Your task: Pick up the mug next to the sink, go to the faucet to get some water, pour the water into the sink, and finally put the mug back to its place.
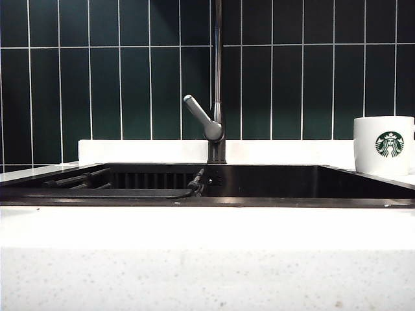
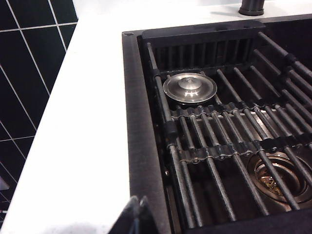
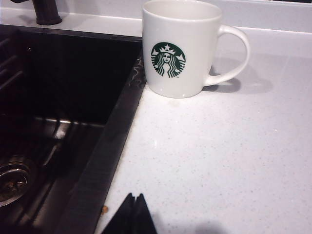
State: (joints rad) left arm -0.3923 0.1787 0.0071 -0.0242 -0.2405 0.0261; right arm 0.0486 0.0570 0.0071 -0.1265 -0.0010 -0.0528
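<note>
Both pincers I find pressed together, holding nothing. Left pincer (image 2: 137, 214) hangs over the sink (image 2: 139, 126) rim, beside the roll-up rack (image 2: 229, 146). Right pincer (image 3: 132, 214) hovers above the counter (image 3: 229, 161), well apart from the mug (image 3: 178, 48), which stands upright just beside the sink edge. Faucet (image 1: 216, 84) stands behind, lever angled.

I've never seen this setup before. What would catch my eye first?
The white ceramic mug with its green siren logo, upright on the speckled white countertop right of the wide black sink. Then the tall dark-grey faucet behind the sink's middle, against dark green tiles.
</note>
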